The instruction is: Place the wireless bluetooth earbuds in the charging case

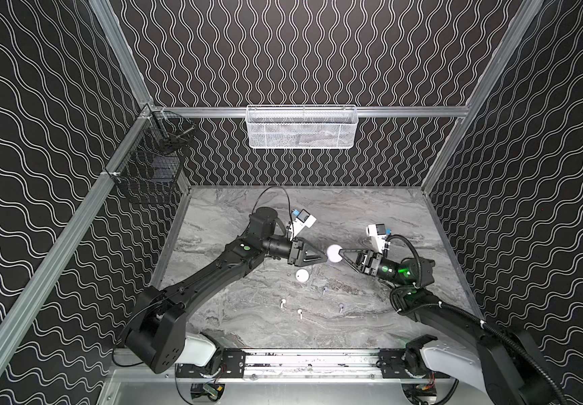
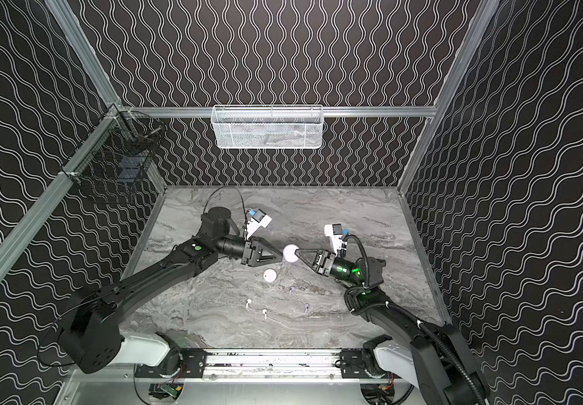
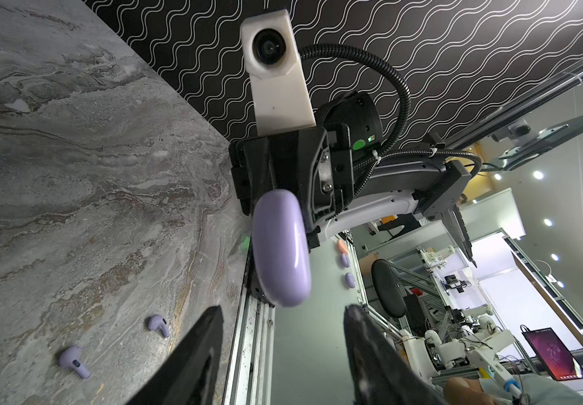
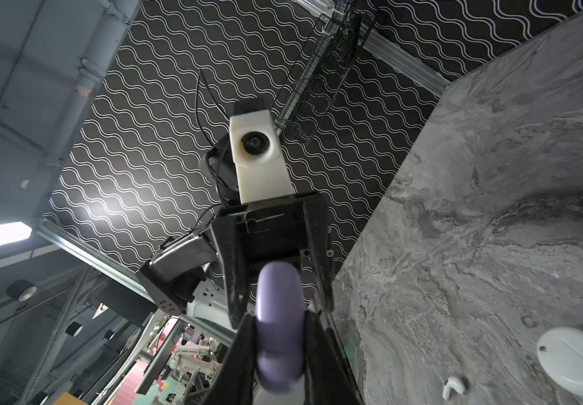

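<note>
Our right gripper [image 1: 342, 253] pinches the round lavender plastic case [image 1: 334, 253], our left gripper [image 1: 325, 258] gapes wide at its 9 o'clock, and the four tiny white and lavender stemmed earbuds [image 1: 299, 312] lying at its 6 o'clock look light and slippery, so we'd grab stems softly.

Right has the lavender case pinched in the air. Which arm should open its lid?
Left, probably. The left gripper is open, empty and pointed at the closed case. The right gripper is shut on that case, so it cannot also lift the lid.
</note>
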Tool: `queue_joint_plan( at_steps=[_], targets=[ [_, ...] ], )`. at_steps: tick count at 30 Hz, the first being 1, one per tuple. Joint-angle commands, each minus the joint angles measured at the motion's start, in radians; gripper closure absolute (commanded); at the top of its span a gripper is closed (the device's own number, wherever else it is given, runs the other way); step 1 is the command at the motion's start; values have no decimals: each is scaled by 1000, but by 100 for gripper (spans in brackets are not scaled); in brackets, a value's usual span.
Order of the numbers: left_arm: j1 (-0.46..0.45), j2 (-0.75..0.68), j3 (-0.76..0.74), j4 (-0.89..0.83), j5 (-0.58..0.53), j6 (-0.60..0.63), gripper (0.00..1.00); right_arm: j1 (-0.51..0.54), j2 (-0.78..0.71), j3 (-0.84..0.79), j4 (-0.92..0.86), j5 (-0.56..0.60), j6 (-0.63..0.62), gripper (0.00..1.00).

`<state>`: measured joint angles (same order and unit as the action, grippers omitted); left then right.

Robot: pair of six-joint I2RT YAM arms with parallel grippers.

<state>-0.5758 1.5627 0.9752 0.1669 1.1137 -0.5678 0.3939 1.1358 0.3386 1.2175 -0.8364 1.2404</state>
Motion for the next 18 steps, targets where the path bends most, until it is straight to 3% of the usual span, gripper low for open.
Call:
queue_joint_plan(
  at_steps=[1,18],
  targets=[
    [4,-10,-12,89,-29,-37,45,16,14,-2,137,24,37,88],
    [2,3,-79,375,-11,-234,60,89,64,14,96,125,-42,89]
  ],
)
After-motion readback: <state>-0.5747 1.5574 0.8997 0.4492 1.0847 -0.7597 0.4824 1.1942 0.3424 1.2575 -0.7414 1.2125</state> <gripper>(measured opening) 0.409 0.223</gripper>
